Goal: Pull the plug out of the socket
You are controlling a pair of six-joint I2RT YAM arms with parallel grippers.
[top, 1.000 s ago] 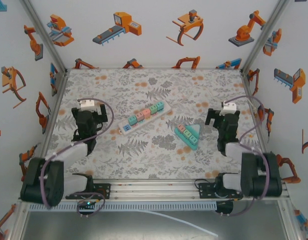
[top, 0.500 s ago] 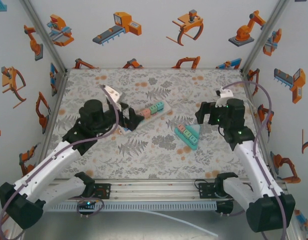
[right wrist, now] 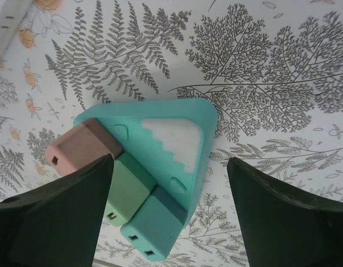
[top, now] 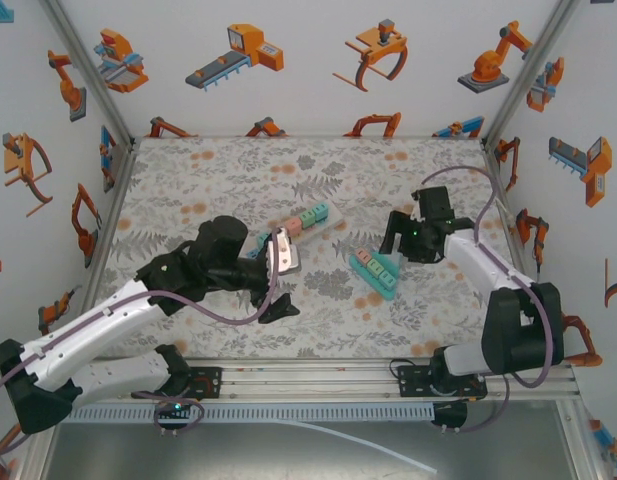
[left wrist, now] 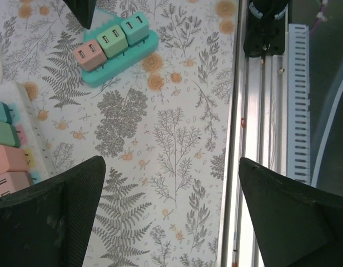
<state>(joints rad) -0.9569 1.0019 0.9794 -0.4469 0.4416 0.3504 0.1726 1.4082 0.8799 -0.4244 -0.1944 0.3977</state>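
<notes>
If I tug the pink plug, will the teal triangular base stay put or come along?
Likely comes along: the teal triangular base looks like light plastic lying loose on the table. Rigid, probably; flat and wide, so unlikely to tip.

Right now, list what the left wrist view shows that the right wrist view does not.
Left wrist view: a white power strip with pastel plugs at the left edge, and the aluminium rail along the table's near edge. Right wrist view: the white mountain-shaped patch on the top face of the teal triangular socket. Both: that socket, carrying a pink plug, a green plug and a teal plug, on the fern-print table cover.
</notes>
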